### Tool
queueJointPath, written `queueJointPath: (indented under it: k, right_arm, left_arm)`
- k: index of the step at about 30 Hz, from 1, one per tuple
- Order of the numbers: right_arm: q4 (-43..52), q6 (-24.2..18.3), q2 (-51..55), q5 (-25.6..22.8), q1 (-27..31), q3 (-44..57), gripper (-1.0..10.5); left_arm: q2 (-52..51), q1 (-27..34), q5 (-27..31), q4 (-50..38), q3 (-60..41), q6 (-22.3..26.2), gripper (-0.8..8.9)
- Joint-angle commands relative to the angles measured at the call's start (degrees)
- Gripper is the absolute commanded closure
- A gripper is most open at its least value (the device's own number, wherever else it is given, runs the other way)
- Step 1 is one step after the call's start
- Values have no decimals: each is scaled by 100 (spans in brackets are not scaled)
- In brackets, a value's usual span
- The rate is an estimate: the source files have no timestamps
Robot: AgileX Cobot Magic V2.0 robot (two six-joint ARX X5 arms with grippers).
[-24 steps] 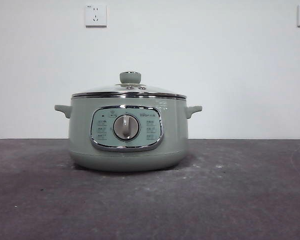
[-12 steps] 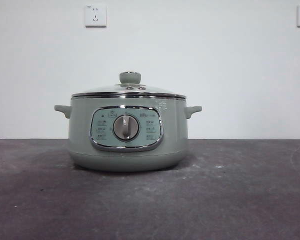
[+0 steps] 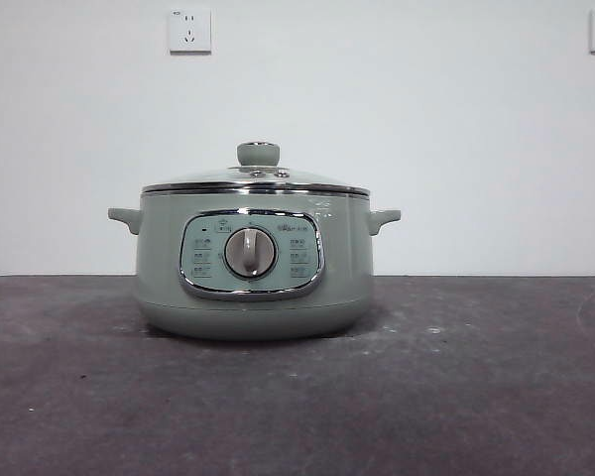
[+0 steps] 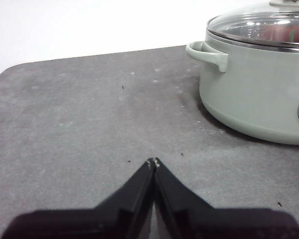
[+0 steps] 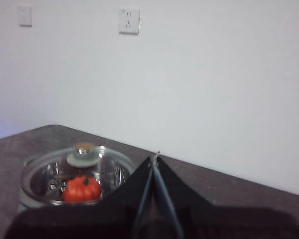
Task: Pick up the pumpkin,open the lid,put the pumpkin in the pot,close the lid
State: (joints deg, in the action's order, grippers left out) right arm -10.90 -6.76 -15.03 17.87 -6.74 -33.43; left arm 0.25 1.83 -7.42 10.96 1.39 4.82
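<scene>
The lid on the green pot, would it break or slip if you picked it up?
The lid looks like clear glass, so probably breakable if dropped. Its round knob looks smooth and may slip from a loose pinch. Glass with a chrome rim likely feels heavy for its size.

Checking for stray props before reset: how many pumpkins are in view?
1. The pumpkin sits inside the pot, seen through the closed glass lid from the right wrist view. Others could be hidden behind the pot.

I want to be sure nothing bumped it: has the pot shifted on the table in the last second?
No. The pot sits at the same spot below the wall socket, with the lid on it.
</scene>
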Motion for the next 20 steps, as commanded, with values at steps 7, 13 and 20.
queueJointPath:
  k: [7, 13, 20]
  right_arm:
    - [1062, 114, 984, -20, -2, 2260, 946]
    - [1056, 280, 1305, -22, -2, 3034, 946]
    - [828, 365, 1497, -39, -2, 3303, 946]
  left_arm:
    - [-15, 13, -13, -20, -98, -57, 816]
    - [-15, 13, -11, -20, -98, -57, 816]
    - [-15, 13, -13, -20, -98, -55, 816]
